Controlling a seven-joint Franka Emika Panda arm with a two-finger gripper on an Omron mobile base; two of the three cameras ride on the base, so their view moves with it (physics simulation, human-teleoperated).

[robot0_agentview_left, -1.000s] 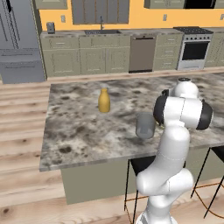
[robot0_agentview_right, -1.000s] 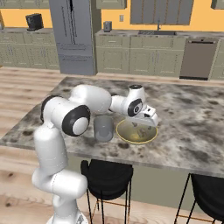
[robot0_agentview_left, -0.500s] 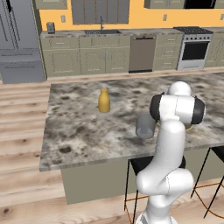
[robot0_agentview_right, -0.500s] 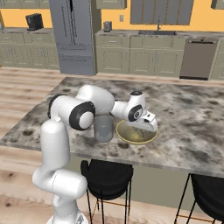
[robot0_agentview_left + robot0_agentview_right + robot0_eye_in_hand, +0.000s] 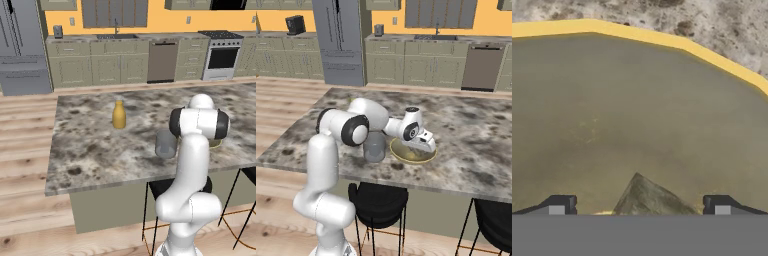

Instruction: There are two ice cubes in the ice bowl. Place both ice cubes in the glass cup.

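Note:
My gripper [image 5: 639, 206] is open and reaches down into the pale yellow-green ice bowl [image 5: 662, 42]. One translucent ice cube [image 5: 646, 194] lies on the bowl's floor between my two fingertips [image 5: 563, 205], and neither tip touches it. In the right base view the gripper [image 5: 427, 148] dips over the ice bowl [image 5: 399, 154], with the grey glass cup [image 5: 375, 146] standing right beside the bowl on its left. From the left base view the glass cup [image 5: 166, 144] stands just left of my arm, and a sliver of the ice bowl [image 5: 216, 144] peeks out behind it.
A yellow bottle [image 5: 118, 115] stands on the speckled stone island counter [image 5: 90, 150], left of and beyond the cup. Black bar stools [image 5: 377, 197] sit under the counter's near edge. Cabinets, a fridge and an oven line the far wall.
The hand has come down from above the bowl's rim into the bowl, and the elbow has swung with it. The jaws have stayed open. Cup, bowl and bottle have not moved.

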